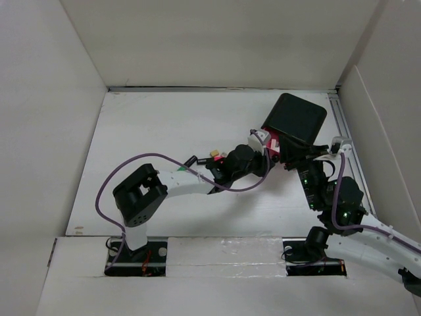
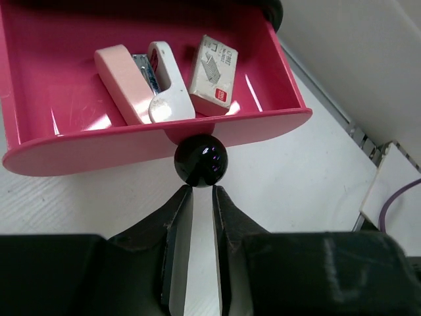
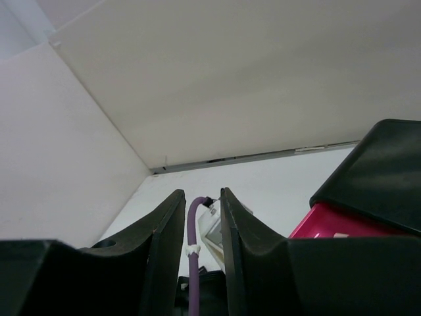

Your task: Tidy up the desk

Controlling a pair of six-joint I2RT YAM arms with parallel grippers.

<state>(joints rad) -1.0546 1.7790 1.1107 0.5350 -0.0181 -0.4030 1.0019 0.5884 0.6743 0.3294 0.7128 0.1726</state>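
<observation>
The white desk (image 1: 164,125) spreads out under the black box (image 1: 299,117). The box's pink drawer (image 2: 99,148) is out (a stapler (image 2: 141,82) lies inside). The left gripper (image 2: 202,192), a crack open and empty, sits at the drawer's black knob (image 2: 200,160). The right gripper (image 3: 202,197), beside the box, is also a crack open, holding nothing.

Soft, even light falls from overhead in the top view. The counter (image 1: 164,125) is bright, with only faint, blurred shadows under the arms. In the left wrist view, white glare streaks the glossy floor of the pink drawer (image 2: 99,148) ahead of the left pincer (image 2: 201,192). Small highlights sit on the black knob (image 2: 200,160) just beyond its tips. In the right wrist view the right pincer (image 3: 200,194) is dark and out of focus against pale, evenly lit walls.
</observation>
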